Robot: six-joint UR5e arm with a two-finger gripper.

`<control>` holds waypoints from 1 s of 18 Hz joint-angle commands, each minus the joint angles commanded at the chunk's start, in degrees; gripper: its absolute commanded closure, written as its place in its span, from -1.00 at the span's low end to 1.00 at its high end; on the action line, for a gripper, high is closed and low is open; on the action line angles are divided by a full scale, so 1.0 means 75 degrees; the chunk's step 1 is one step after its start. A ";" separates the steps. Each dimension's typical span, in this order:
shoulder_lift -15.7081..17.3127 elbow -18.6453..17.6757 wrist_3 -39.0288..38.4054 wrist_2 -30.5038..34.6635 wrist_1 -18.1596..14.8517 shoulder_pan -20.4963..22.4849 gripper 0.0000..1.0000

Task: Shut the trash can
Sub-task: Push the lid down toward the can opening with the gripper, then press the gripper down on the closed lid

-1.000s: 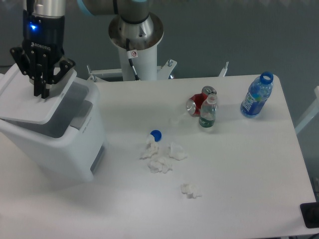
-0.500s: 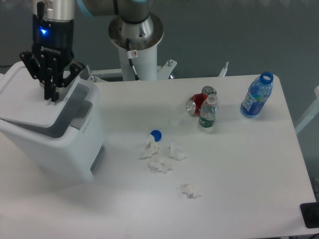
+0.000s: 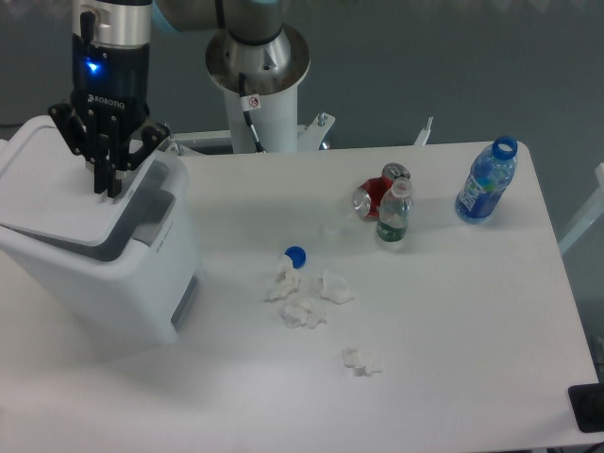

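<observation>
The large white boxy trash can (image 3: 104,283) stands at the left of the table. Its flat white lid (image 3: 52,189) lies tilted over the opening, with a grey gap showing along its right edge. My gripper (image 3: 106,186) points down at a slant over the lid's right part, fingers pressed together, tips at or just above the lid surface. It holds nothing.
A crushed red soda can (image 3: 376,193) and a small clear bottle (image 3: 394,214) stand mid-table. A blue water bottle (image 3: 487,180) stands at the right back. A blue cap (image 3: 295,255) and crumpled paper scraps (image 3: 307,297) lie in the middle. The robot base (image 3: 257,66) stands behind.
My gripper has moved to the right and slightly down across the lid. The lid has shifted with it, its right edge lying lower over the can.
</observation>
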 joint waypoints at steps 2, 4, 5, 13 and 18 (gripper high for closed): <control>-0.0012 -0.0058 0.0012 0.0000 0.0000 0.0024 0.53; -0.0012 -0.0094 0.0012 0.0000 0.0012 0.0035 0.53; -0.0012 -0.0105 0.0012 0.0000 0.0012 0.0035 0.53; -0.0012 -0.0176 0.0012 -0.0023 0.0012 0.0094 0.53; -0.0012 -0.0281 0.0012 -0.0023 0.0012 0.0082 0.52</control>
